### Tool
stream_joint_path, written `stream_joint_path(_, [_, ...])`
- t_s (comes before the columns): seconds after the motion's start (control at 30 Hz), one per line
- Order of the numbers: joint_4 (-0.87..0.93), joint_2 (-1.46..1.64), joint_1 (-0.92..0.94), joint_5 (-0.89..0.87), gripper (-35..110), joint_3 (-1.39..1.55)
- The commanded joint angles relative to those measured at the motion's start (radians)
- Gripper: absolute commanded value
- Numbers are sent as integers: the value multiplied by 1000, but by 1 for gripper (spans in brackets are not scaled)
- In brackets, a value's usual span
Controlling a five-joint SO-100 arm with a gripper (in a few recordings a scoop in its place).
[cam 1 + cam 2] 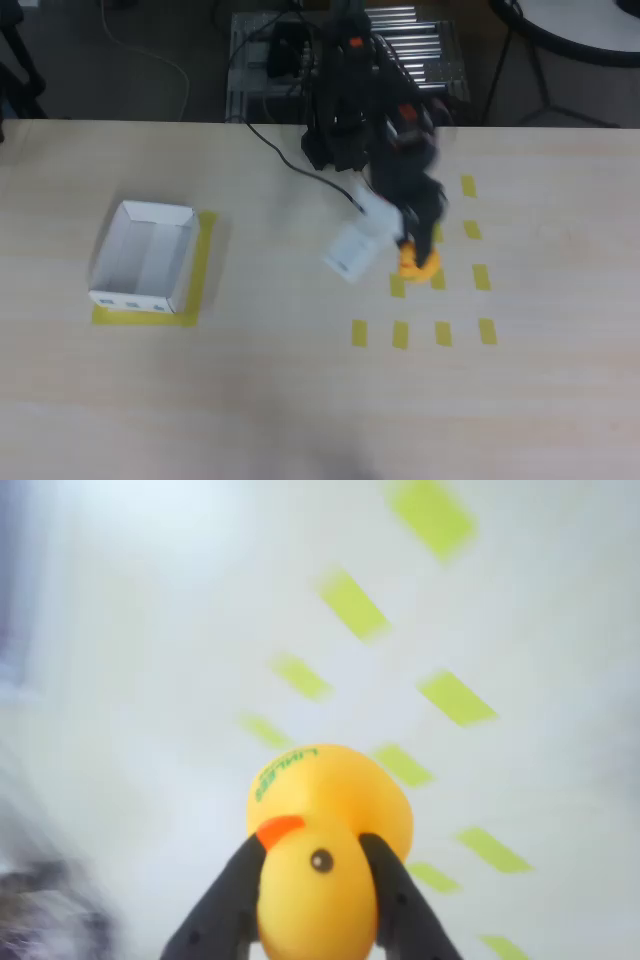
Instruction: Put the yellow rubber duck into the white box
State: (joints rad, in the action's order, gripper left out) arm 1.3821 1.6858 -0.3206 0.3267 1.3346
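Overhead, far left: box (145,258) sits on a yellow tape square, open side up, nothing in it that I can see. Bare table (280,380) between it and me. Right of centre: my gripper (415,252) is up above the tape marks (400,334), fingers pinching the duck (418,264).

Wrist view: my two dark fingers (232,895) clamp the duck's (325,855) head from both sides, beak and eye facing the camera, green print on its back. Grip looks centred.

Step as I judge it: carry to the box. The duck is rounded and probably slick, so I should keep the squeeze firm, swing left, high enough to pass the box wall, and let go only once over its middle.

Pose: arm reaches out from the base (340,130) at the table's far edge, bent downward, wrist pointing at the table. Arm is blurred in the overhead view.
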Motion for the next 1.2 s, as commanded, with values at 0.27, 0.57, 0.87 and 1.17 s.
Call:
stream_joint_path(0.27, [-245,796,913,9,0,430])
stream_joint_path(0.57, [-595,328,1261,6,0,413])
stream_joint_path(0.87, [-635,-190,1322,58,0,74])
stream_joint_path(1.17, [-650,-311,1289,259,0,121])
